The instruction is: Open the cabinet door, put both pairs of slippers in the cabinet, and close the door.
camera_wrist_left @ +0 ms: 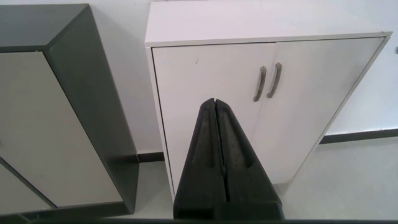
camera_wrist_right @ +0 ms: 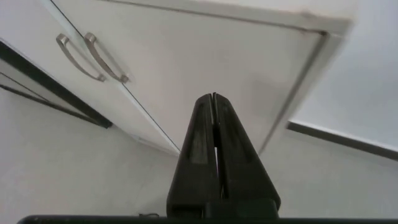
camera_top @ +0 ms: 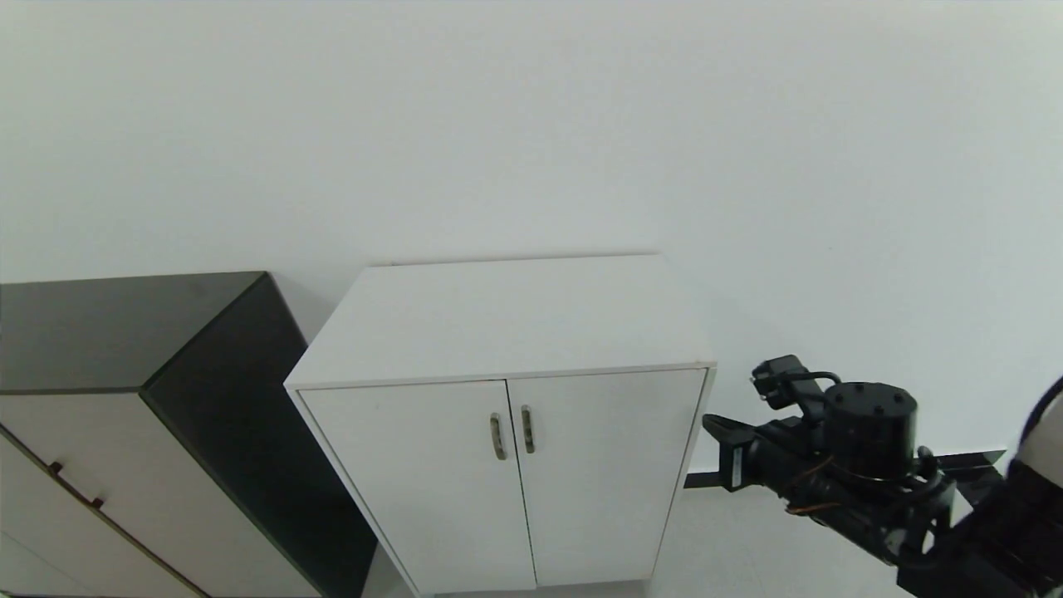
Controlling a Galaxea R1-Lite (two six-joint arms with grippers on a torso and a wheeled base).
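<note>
A white two-door cabinet (camera_top: 507, 415) stands against the wall with both doors closed and two metal handles (camera_top: 511, 433) side by side at the middle. The left wrist view shows the cabinet (camera_wrist_left: 249, 81) from the front, with my left gripper (camera_wrist_left: 216, 102) shut and empty some way short of the left door. My right gripper (camera_wrist_right: 213, 98) is shut and empty too, pointing at the right door (camera_wrist_right: 205, 68) near the cabinet's right edge. My right arm (camera_top: 839, 465) hangs to the right of the cabinet in the head view.
A dark cabinet with pale drawer fronts (camera_top: 124, 432) stands close on the white cabinet's left. A dark skirting strip (camera_top: 972, 461) runs along the wall on the right. Pale floor (camera_wrist_right: 74, 174) lies in front of the cabinet.
</note>
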